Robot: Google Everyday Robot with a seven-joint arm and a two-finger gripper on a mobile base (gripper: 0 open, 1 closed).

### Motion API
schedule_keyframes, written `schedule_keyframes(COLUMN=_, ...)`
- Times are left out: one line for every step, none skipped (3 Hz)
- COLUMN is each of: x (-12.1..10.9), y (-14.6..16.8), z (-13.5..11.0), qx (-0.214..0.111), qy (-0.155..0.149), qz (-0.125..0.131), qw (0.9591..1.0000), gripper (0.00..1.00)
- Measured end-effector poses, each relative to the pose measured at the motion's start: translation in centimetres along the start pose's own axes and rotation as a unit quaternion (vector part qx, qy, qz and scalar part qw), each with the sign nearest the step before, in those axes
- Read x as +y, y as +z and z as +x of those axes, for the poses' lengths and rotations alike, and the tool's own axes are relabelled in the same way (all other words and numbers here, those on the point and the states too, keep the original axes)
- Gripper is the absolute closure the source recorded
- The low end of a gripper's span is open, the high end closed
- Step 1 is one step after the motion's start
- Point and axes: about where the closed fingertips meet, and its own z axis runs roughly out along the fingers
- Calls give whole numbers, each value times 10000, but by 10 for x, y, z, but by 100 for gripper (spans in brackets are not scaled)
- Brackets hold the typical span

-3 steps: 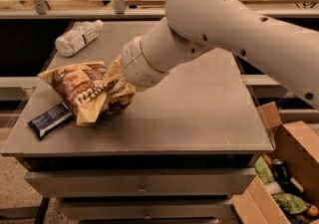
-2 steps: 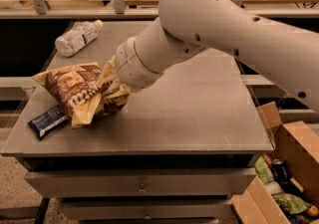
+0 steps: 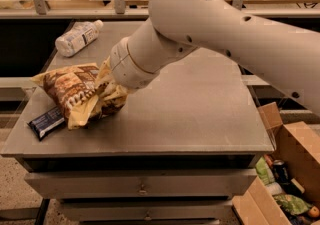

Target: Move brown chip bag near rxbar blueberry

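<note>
The brown chip bag (image 3: 70,89) lies crumpled at the left of the grey table (image 3: 200,114), its lower cream end resting over the rxbar blueberry (image 3: 45,121). The bar is a small dark navy wrapper at the table's front left edge, partly covered by the bag. My gripper (image 3: 106,91) is at the bag's right end, mostly hidden behind the white wrist and the bag's folds. It is opening at the bag's bunched right end.
A clear plastic bottle (image 3: 77,37) with a white label lies at the table's back left. An open cardboard box (image 3: 295,169) with cans and packets stands on the floor at the right. Shelves and posts run along the back.
My arm has moved only slightly, with the chip bag's lower end still over the blue bar.
</note>
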Motion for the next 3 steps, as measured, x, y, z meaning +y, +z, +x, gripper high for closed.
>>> schedule_keyframes(x=0, y=-2, z=4, qx=57, qy=33, qz=-16, qw=10000, gripper=15)
schedule_keyframes(x=2, y=-7, z=8, qx=43, qy=59, qz=-161, qw=9998, gripper=0)
schedule_keyframes(x=2, y=-7, z=8, qx=44, qy=59, qz=-161, qw=9998, gripper=0)
